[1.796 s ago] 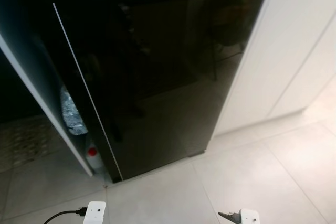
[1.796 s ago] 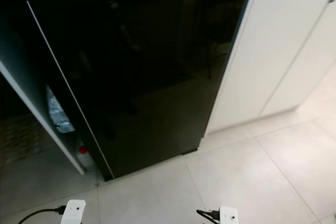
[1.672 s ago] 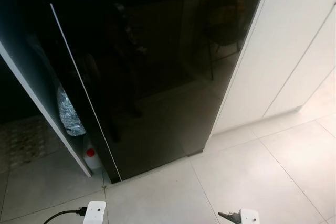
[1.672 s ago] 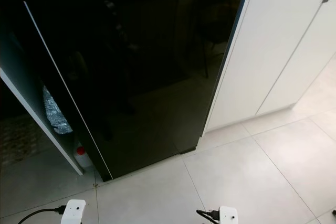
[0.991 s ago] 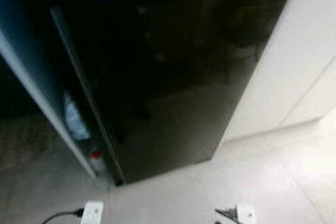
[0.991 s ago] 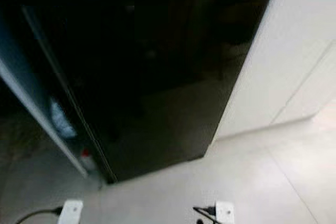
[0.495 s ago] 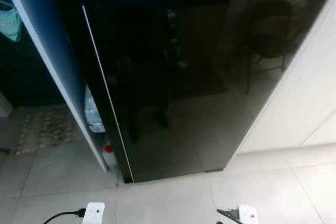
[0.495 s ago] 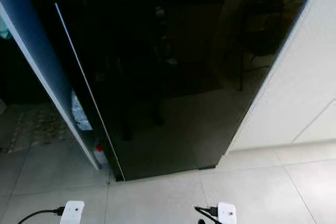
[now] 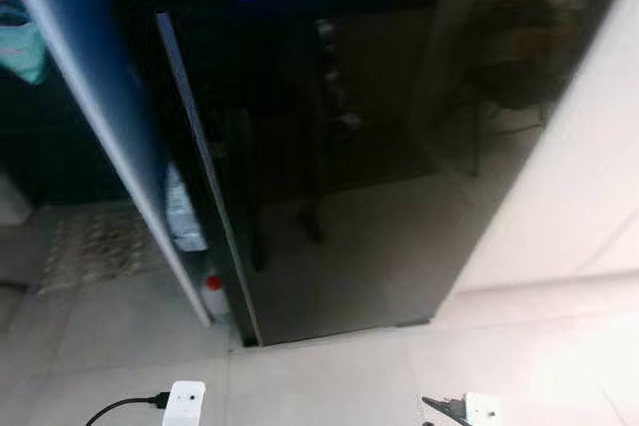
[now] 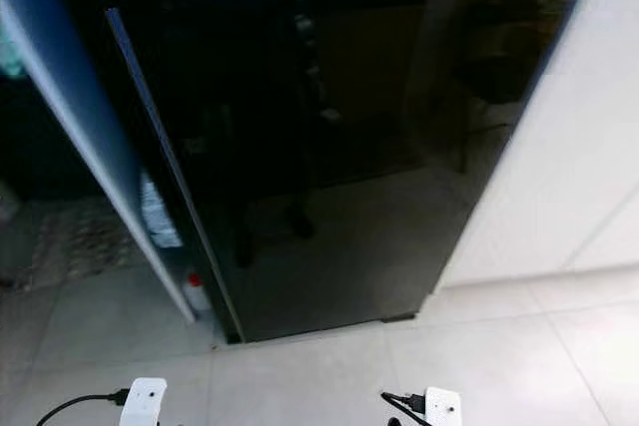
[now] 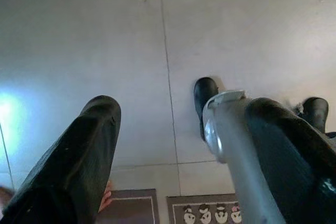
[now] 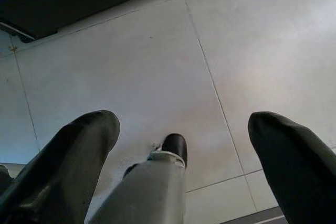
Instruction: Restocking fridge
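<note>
A tall fridge with a glossy black door (image 9: pixel 379 147) stands shut in front of me, and the room reflects in it. My left gripper (image 11: pixel 178 156) hangs low and points down at the pale floor tiles, its two black fingers (image 11: pixel 79 166) spread wide, open and holding nothing. My right gripper (image 12: pixel 178 150) hangs the same way over the tiles, open and empty, with the fridge's dark bottom edge (image 12: pixel 79 3) beyond it. The white wrist ends (image 9: pixel 183 404) of both arms show at the bottom of the eye views.
White cabinet fronts (image 10: pixel 579 147) adjoin the fridge on the right. A pale panel (image 9: pixel 90 97) stands left of it. In the gap between sit a foil bag (image 9: pixel 183 216) and a red-capped bottle (image 9: pixel 213 291). A patterned rug (image 9: pixel 95 246) lies further left. My silver leg (image 11: pixel 231 150) shows between the fingers.
The camera has swung left and tipped up, so the fridge sits more centred and the left panel and rug show more. Nothing in the scene has moved; both arms hang as before.
</note>
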{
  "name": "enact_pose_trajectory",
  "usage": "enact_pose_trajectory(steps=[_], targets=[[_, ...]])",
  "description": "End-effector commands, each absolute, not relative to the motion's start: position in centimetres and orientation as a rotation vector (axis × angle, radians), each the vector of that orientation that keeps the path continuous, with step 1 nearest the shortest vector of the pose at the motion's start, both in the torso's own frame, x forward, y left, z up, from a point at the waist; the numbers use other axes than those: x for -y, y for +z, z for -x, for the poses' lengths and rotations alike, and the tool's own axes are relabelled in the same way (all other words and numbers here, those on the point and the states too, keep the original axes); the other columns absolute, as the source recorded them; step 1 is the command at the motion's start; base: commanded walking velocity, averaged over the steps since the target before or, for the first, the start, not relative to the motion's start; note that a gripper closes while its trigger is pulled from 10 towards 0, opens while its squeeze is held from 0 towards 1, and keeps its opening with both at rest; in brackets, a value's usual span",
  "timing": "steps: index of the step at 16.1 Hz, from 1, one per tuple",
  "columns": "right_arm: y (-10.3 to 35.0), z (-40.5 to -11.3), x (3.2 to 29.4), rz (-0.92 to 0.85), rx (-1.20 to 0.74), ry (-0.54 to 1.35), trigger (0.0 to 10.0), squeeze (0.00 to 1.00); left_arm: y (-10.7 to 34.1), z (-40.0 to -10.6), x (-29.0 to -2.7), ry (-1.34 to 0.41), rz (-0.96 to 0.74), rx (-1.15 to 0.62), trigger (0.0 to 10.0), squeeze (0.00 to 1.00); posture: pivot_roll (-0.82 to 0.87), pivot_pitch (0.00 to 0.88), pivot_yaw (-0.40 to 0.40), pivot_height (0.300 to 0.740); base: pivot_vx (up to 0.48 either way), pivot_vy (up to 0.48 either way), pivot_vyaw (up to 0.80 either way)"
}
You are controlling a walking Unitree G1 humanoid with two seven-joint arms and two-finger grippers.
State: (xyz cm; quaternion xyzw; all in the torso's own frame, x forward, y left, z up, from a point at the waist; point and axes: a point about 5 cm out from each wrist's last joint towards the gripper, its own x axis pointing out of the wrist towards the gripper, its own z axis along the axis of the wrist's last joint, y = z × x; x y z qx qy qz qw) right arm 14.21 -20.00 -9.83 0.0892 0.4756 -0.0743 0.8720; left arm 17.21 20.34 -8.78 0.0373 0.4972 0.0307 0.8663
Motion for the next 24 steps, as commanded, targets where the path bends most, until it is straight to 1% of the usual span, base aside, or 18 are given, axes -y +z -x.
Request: enact_pose_trajectory(steps=[1, 4, 5, 6, 7, 9, 11, 14, 15, 18, 21, 24], targets=[[-9.8, -14.2, 19.9, -0.185, -0.995, -0.158, 10.0, 0.00, -8.8, -17.0, -20.7, 0.055, -0.107, -1.055, 10.0, 0.00, -0.04, 0.000, 0.003, 0.740, 0.000, 0.319, 0.00], [-9.9, -14.3, 19.2, -0.166, -1.013, -0.136, 10.0, 0.00, -8.6, -17.1, -21.5, 0.103, -0.098, -1.046, 10.0, 0.00, 0.02, 0.000, -0.037, 0.740, 0.000, 0.315, 0.00], [-10.0, -14.4, 18.9, -0.152, -1.022, -0.108, 10.0, 0.00, -8.6, -17.0, -21.8, 0.129, -0.092, -1.048, 10.0, 0.00, 0.06, 0.000, -0.073, 0.740, 0.000, 0.315, 0.00], [-10.0, -14.4, 18.8, -0.139, -1.028, -0.086, 10.0, 0.00, -8.6, -17.0, -21.9, 0.145, -0.086, -1.048, 10.0, 0.00, 0.06, 0.000, -0.073, 0.740, 0.000, 0.315, 0.00], [-9.9, -14.6, 18.7, -0.104, -1.039, -0.038, 10.0, 0.00, -8.6, -17.1, -22.0, 0.172, -0.070, -1.043, 10.0, 0.00, 0.11, 0.000, -0.106, 0.740, 0.000, 0.315, 0.00], [-9.9, -14.7, 18.9, -0.087, -1.039, -0.027, 10.0, 0.00, -8.6, -17.1, -21.8, 0.184, -0.052, -1.046, 10.0, 0.00, 0.12, 0.000, -0.107, 0.740, 0.000, 0.315, 0.00], [-9.7, -14.9, 19.7, -0.102, -1.021, -0.079, 10.0, 0.00, -8.7, -17.2, -21.0, 0.161, -0.049, -1.071, 10.0, 0.00, 0.09, 0.000, -0.064, 0.740, 0.000, 0.317, 0.00], [-9.6, -14.8, 20.3, -0.120, -1.010, -0.117, 10.0, 0.00, -8.8, -17.3, -20.2, 0.132, -0.054, -1.066, 10.0, 0.00, 0.06, 0.000, -0.075, 0.740, 0.000, 0.319, 0.00], [-9.7, -14.6, 20.3, -0.113, -1.020, -0.109, 10.0, 0.00, -8.9, -17.1, -20.2, 0.145, -0.043, -1.059, 10.0, 0.00, 0.06, 0.000, -0.081, 0.740, 0.000, 0.315, 0.00], [-9.9, -14.1, 20.0, -0.140, -1.019, -0.144, 10.0, 0.00, -9.0, -16.7, -20.7, 0.130, -0.052, -1.069, 10.0, 0.00, 0.03, 0.000, -0.035, 0.740, 0.000, 0.315, 0.00], [-10.0, -13.8, 19.8, -0.157, -1.021, -0.162, 10.0, 0.00, -9.0, -16.6, -21.0, 0.094, -0.085, -1.077, 10.0, 0.00, 0.01, 0.000, -0.009, 0.740, 0.000, 0.317, 0.00], [-10.1, -13.8, 19.6, -0.161, -1.030, -0.152, 10.0, 0.00, -8.9, -16.6, -21.1, 0.100, -0.089, -1.062, 10.0, 0.00, 0.05, 0.000, -0.026, 0.740, 0.000, 0.317, 0.00]])
